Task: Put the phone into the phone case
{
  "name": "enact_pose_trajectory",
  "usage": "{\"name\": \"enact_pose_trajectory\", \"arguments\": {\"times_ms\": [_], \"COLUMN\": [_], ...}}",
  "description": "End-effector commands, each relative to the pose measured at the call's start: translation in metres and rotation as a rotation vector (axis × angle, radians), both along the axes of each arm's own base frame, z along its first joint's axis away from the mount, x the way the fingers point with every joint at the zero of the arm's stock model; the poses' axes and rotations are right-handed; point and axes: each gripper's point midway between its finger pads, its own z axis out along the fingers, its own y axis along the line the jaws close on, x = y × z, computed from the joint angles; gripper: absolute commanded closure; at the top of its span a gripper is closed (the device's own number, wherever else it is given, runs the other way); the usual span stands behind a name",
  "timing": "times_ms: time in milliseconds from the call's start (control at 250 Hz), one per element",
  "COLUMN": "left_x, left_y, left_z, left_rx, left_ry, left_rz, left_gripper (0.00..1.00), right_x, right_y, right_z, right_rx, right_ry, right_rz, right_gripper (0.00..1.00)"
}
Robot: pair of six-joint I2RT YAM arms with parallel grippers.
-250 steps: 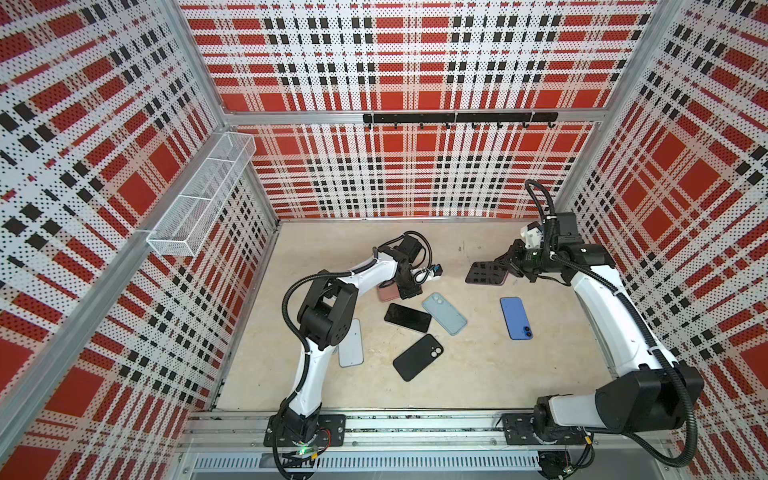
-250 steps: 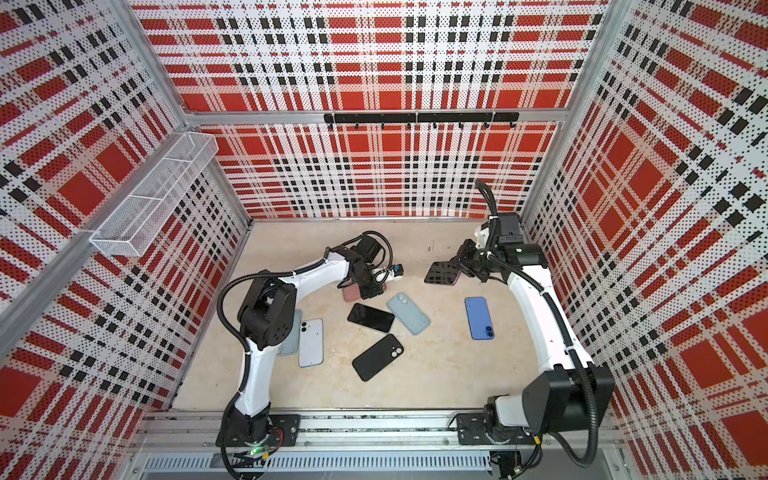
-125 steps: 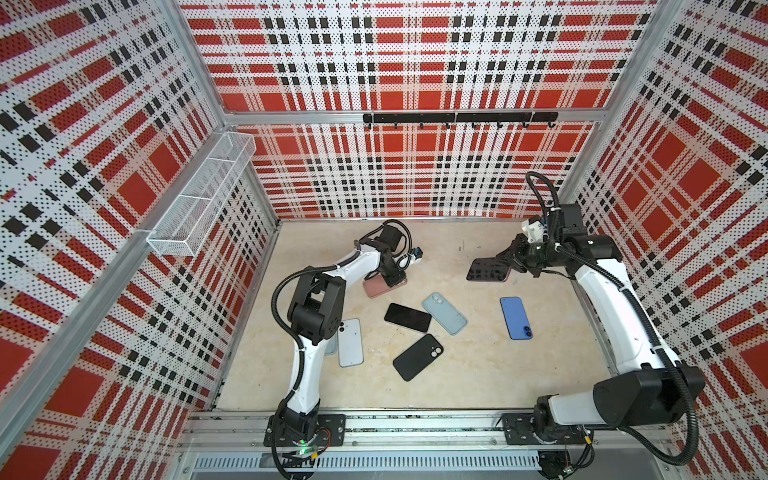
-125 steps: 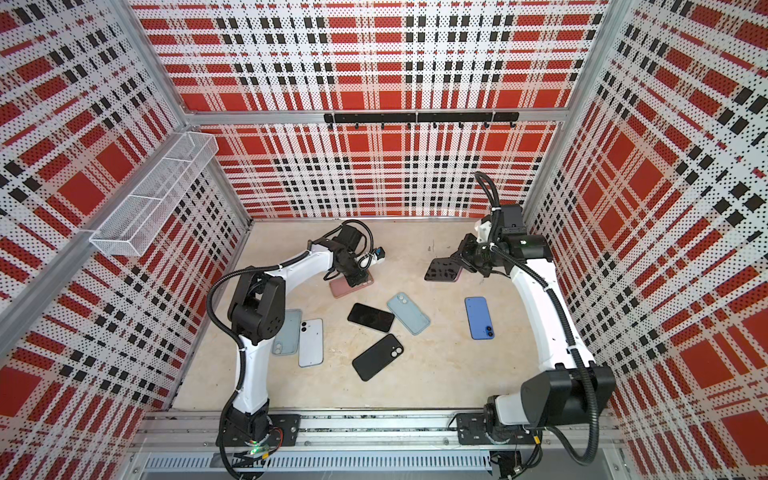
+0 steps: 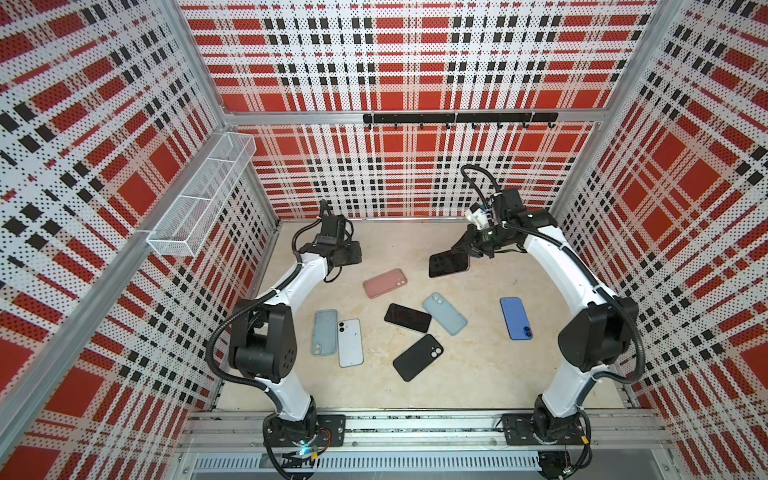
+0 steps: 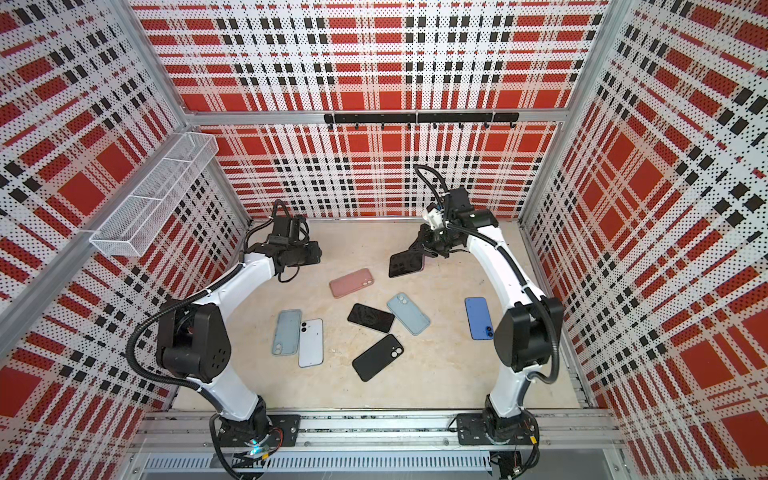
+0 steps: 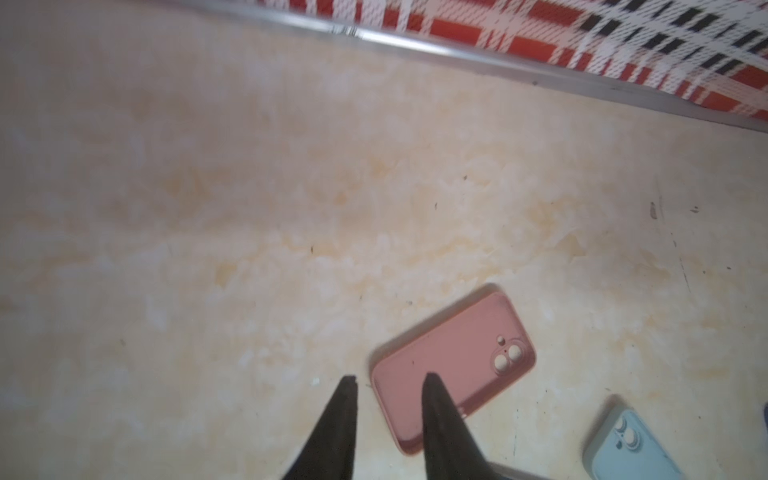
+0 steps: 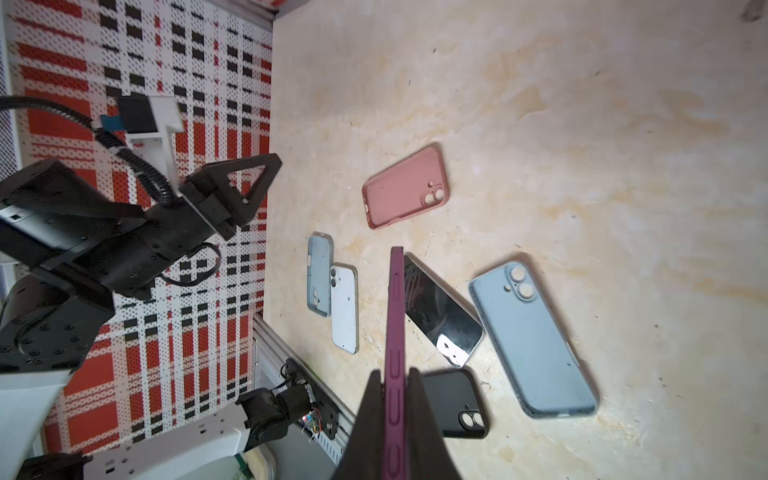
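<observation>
My right gripper is shut on a dark-screened phone with a purple edge, held tilted in the air over the far right of the table. A pink phone case lies flat on the table left of it, camera cut-outs showing. My left gripper hovers high up, off to the left of the case. Its fingers stand a little apart with nothing between them.
Nearer the front lie a black phone, a light blue case, a blue phone, a black case, a white phone and a grey-blue case. A wire basket hangs on the left wall.
My left gripper has opened, let go of the pink case and drawn back to the far left; the case now lies on the table. The right gripper carried the phone to the left.
</observation>
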Motion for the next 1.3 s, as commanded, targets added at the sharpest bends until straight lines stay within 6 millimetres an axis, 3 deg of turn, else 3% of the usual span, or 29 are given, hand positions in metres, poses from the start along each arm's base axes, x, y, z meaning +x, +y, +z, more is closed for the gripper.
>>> {"name": "enact_pose_trajectory", "arguments": {"times_ms": [0,212,420,612,768,788,1068,1296], "left_x": [-0.042,-0.038,-0.027,-0.02,-0.012,-0.015,0.016,0.019], "left_y": [-0.01,-0.018,-0.019,-0.022,-0.021,-0.033,-0.056,-0.074], "left_z": [-0.06,-0.086,-0.105,-0.123,-0.118,-0.117,-0.085,-0.095], "left_rx": [-0.123,-0.107,-0.053,0.013,0.084,0.097,0.182,0.194], "left_ry": [0.233,0.266,0.292,0.32,0.303,0.3,0.207,0.23], "left_rz": [0.164,0.195,0.218,0.189,0.152,0.119,0.005,-0.074], "left_gripper": [0.7,0.69,0.72,0.96,1.0,1.0,1.0,0.96], "right_x": [0.012,0.004,0.003,0.005,0.007,0.007,0.012,0.032], "right_y": [0.013,0.023,0.025,0.028,0.028,0.028,0.033,0.041], "right_z": [0.031,0.004,0.004,0.004,-0.001,-0.002,-0.026,-0.046], "right_rx": [0.083,0.062,0.081,0.097,0.099,0.099,0.133,0.16], "right_ry": [-0.122,-0.08,-0.092,-0.082,-0.071,-0.068,-0.018,0.013], "right_rz": [0.032,0.082,0.083,0.083,0.078,0.076,0.046,0.031], "right_gripper": [1.0,1.0,1.0,1.0,1.0,1.0,1.0,1.0]}}
